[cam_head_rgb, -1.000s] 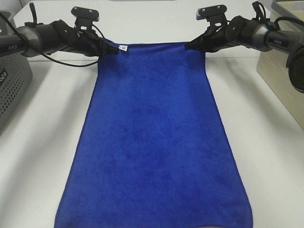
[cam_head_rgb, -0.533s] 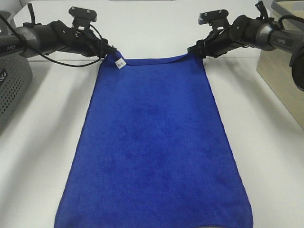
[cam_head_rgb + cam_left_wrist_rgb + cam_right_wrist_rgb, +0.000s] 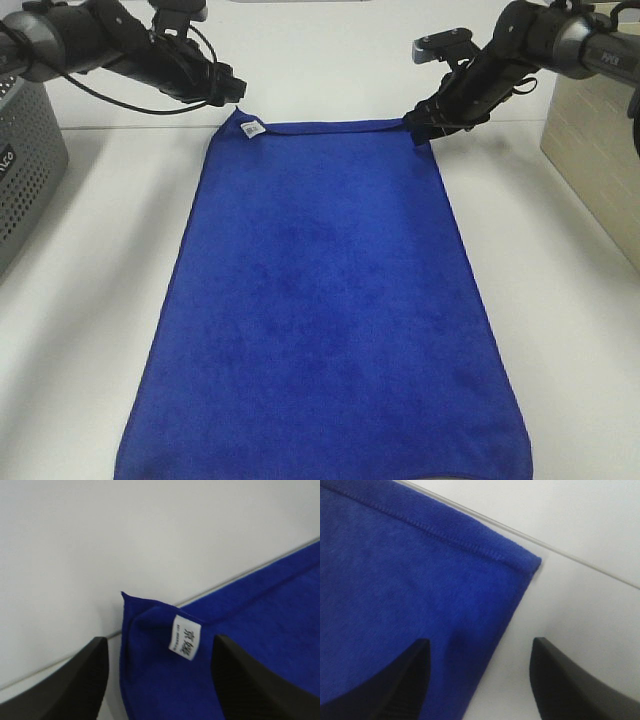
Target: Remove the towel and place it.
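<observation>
- The towel point(image 3: 325, 300) is shown spread flat on the white table point(image 3: 570, 300), lengthwise from the far edge toward the near edge of the exterior view, where its near end is cut off by the frame.
- A white tag point(image 3: 252, 130) is seen at the far left corner of the towel; in the left wrist view that corner point(image 3: 150, 630) is slightly folded up, with the tag point(image 3: 185, 638) facing the camera.
- The left pincer point(image 3: 228, 92) is held just above and beyond the tagged corner. Its jaws are seen spread apart in the wrist view, with nothing gripped between them; the corner is framed by the gap.
- The right pincer point(image 3: 420, 125) is positioned at the far right corner of the towel point(image 3: 520, 562). Its jaws are likewise parted and nothing is clamped; the towel edge lies below the gap.
- A grey perforated bin point(image 3: 25, 170) is seen at the left edge, and a beige box point(image 3: 590, 130) at the right edge.
</observation>
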Tool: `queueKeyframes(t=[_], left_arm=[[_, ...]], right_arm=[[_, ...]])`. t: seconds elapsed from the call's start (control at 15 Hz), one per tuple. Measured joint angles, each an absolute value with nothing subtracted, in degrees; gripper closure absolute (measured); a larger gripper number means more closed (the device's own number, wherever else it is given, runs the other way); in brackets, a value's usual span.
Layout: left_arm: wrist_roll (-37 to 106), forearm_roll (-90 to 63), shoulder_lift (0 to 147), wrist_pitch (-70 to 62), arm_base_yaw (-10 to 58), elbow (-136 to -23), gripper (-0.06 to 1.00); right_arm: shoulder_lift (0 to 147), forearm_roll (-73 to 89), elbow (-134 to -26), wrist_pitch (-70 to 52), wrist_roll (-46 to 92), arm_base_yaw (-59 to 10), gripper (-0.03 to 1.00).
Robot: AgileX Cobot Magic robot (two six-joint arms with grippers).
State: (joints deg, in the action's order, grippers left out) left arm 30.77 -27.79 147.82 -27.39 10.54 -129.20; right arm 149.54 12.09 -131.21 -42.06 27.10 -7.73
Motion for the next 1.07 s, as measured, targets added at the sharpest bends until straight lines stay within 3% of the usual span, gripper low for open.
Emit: queueKeyframes(t=[0.2,0.47,0.67,1.07], left_arm=[[21.5,-20.9,143.3,-40.1,10.5,-129.3,0.35],[11.1,-14.3,136.2,-54.4,10.3,-129.3,0.22],[9.3,-13.2,130.5,-60.6,10.2,-129.3,0.2],[1.9,-7.5,120.9,-69.3,2.2,-129.7,0.2]], right_arm=[[143.8,12.2,-131.2,-52.7,23.4,-7.7,0.38],[135.3,13.1,-131.2,-65.3,20.9,-7.7,0.35],[128.4,11.1,-131.2,-67.9,15.1,-7.7,0.24],[118.1,9.6,-131.2,-69.7,8.5,-2.0,0.22]])
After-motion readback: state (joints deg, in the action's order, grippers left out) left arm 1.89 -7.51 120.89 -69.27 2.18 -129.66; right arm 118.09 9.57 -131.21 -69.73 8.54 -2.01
